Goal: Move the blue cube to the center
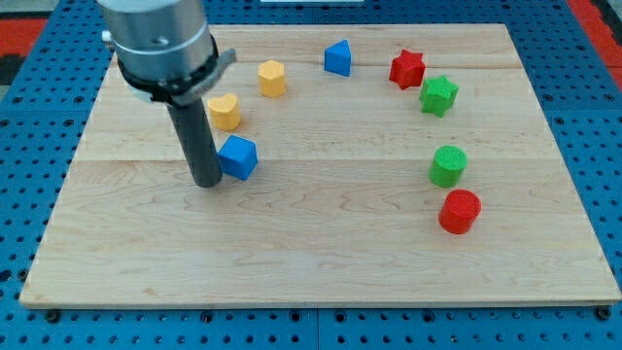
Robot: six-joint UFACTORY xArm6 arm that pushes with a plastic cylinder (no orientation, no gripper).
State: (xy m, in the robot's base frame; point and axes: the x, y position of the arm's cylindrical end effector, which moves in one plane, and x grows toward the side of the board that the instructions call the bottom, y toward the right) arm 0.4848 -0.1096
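Observation:
The blue cube sits on the wooden board, left of the board's middle. My tip rests on the board right at the cube's left side, touching or nearly touching it. The dark rod rises from the tip to the grey arm body at the view's top left.
A yellow heart-shaped block lies just above the blue cube. A yellow hexagonal block and a blue triangular block lie near the top. A red star, green star, green cylinder and red cylinder stand at the right.

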